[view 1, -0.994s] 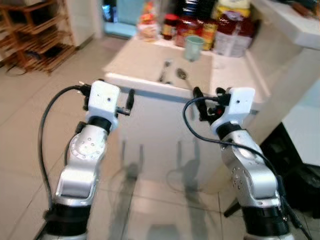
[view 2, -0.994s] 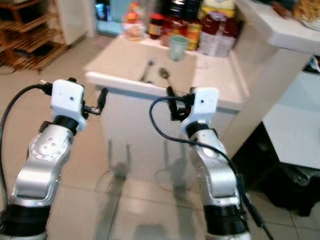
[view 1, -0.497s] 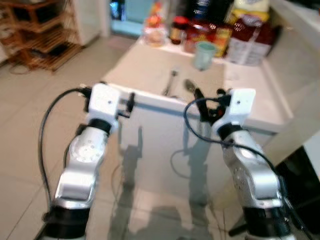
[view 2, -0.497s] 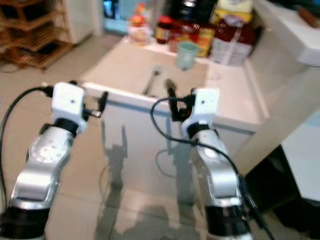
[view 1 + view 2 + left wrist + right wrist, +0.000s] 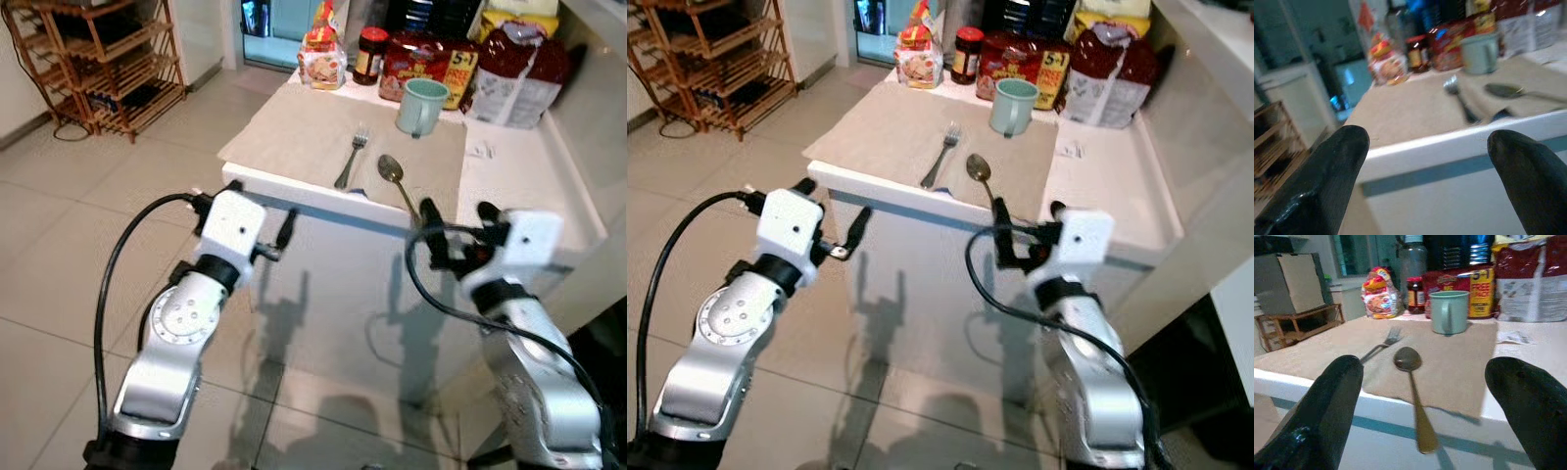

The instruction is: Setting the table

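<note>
Two grippers are hovering empty, fingers spread wide, before the white surface (image 5: 509, 186); the gold metal spoon (image 5: 398, 182) is lying on the beige placemat (image 5: 294, 132), handle pointing toward the right gripper (image 5: 453, 235), the nearer one, the left gripper (image 5: 284, 235) farther off

- A white table (image 5: 509, 186) carries a beige placemat (image 5: 294, 132).
- On the placemat: fork (image 5: 350, 160), spoon (image 5: 397, 181) beside it, green mug (image 5: 420, 106) behind them.
- Beyond the placemat stand a jar (image 5: 372, 55), snack bags (image 5: 321, 54) and packets (image 5: 514, 64).
</note>
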Robot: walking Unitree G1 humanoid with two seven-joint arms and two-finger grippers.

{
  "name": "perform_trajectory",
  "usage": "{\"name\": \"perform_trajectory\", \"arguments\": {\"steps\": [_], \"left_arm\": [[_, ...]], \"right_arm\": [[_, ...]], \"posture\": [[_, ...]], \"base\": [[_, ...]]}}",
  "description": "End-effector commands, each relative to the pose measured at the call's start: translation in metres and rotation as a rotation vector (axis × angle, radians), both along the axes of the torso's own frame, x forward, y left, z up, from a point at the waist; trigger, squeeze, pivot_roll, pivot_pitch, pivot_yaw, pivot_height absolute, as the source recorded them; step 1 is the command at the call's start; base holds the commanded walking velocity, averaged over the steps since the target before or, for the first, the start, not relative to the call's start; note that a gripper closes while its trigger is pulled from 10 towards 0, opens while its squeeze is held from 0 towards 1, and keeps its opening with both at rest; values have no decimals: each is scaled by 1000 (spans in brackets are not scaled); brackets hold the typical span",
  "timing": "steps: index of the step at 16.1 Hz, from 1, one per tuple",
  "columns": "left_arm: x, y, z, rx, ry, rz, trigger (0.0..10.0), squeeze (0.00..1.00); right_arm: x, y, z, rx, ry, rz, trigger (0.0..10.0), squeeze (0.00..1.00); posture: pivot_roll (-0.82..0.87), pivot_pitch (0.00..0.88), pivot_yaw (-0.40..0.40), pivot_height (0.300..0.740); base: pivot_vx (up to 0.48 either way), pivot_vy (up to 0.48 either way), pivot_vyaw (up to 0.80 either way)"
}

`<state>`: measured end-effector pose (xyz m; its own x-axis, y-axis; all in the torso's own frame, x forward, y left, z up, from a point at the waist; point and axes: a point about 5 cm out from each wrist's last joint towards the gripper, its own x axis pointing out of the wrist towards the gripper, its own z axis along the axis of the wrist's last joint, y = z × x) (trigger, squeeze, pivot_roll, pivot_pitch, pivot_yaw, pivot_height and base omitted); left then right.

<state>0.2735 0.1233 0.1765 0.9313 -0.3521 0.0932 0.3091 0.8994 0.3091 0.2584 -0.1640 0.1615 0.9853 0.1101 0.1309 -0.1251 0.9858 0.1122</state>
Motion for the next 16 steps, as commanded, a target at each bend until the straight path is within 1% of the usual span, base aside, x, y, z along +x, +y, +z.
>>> {"name": "perform_trajectory", "arguments": {"steps": [1, 2, 5, 6, 8, 9, 11, 13, 16], "left_arm": [[-1, -2, 2, 1, -4, -23, 10000, 0], [-1, 1, 0, 22, 1, -16, 10000, 0], [-2, 4, 1, 21, 0, -11, 10000, 0], [-4, 4, 0, 27, 3, -15, 10000, 0], [-6, 3, -2, 31, 11, -20, 10000, 0], [-9, 3, -5, 51, 23, -26, 10000, 0], [-11, 3, -6, 56, 29, -30, 10000, 0], [-15, 2, -8, 75, 42, -49, 10000, 0], [-23, 1, -15, 83, 62, -73, 10000, 0]], "right_arm": [[-5, -8, 7, -50, -4, -16, 10000, 1000], [-8, -12, 6, -90, 28, -13, 10000, 1000], [-9, -18, 10, -75, 114, 87, 10000, 1000], [-9, -20, 12, -86, 135, 116, 10000, 1000], [-8, -23, 15, -89, 146, 125, 10000, 1000], [-7, -25, 14, -86, 164, 124, 10000, 1000], [-6, -21, 9, -99, 191, 147, 10000, 1000], [-5, -16, 3, -155, 202, 143, 10000, 1000], [-6, -10, -7, -154, 221, 138, 10000, 1000]], "posture": [[45, 54, -52, 740], [37, 55, -51, 740], [32, 59, -51, 740], [30, 61, -55, 740], [27, 62, -59, 740], [31, 63, -65, 740], [35, 64, -66, 740], [46, 67, -67, 740], [55, 70, -64, 740]], "base": [[0, 0, 0], [0, 0, 0], [0, 0, 0], [0, 0, 0], [0, 0, 0], [0, 0, 0], [0, 0, 0], [0, 0, 0], [0, 0, 0]]}}
